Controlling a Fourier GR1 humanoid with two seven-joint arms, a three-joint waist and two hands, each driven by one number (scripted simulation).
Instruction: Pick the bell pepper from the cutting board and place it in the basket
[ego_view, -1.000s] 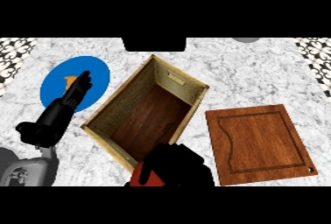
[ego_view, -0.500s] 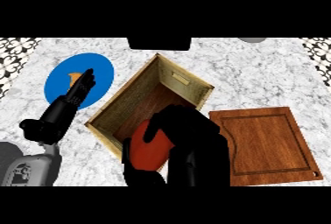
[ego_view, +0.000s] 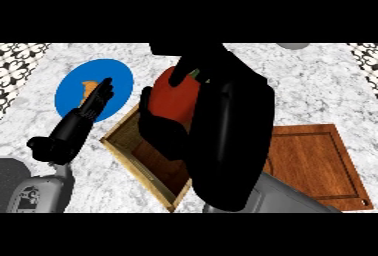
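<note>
One red bell pepper (ego_view: 177, 97), gripped in the curled fingers of the right hand (ego_view: 166, 125), has risen from low over the basket (ego_view: 140, 150) toward twelve o'clock, so release remains; the open left hand (ego_view: 81, 120) rests at nine o'clock.

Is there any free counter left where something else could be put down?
Bare marble shows at the far right, beyond the cutting board, and at the lower left between the left hand and the basket. The middle is crowded: the right hand holds the bell pepper over the basket, beside the blue plate.
</note>
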